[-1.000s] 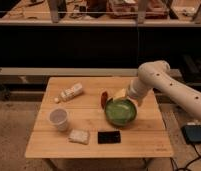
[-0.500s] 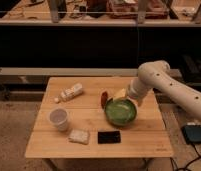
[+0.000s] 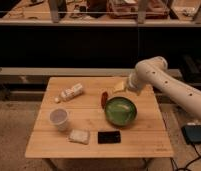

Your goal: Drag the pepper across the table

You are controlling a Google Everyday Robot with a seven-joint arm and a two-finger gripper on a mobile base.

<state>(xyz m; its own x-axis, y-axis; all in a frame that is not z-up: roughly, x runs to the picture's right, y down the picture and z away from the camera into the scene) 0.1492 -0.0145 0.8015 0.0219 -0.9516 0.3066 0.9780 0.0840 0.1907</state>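
Only arm moved, pepper [image 3: 104, 98] left of claw [image 3: 128, 87], apart

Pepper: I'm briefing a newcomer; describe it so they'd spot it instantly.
On the table, find the green bowl; the pepper lies by its far-left rim, left of the gripper at the far edge. It's the only small, dark red, elongated thing.

The gripper [image 3: 128, 86] hangs over the far right of the table [image 3: 144, 142], too blurred to separate from the wrist. Whether it touches the pale yellow wedge [image 3: 118, 87] cannot be told. The arm [image 3: 169, 86] runs off the right edge. The pepper [image 3: 104, 98] is too small to show detail. The table's legs are cut off at the bottom.
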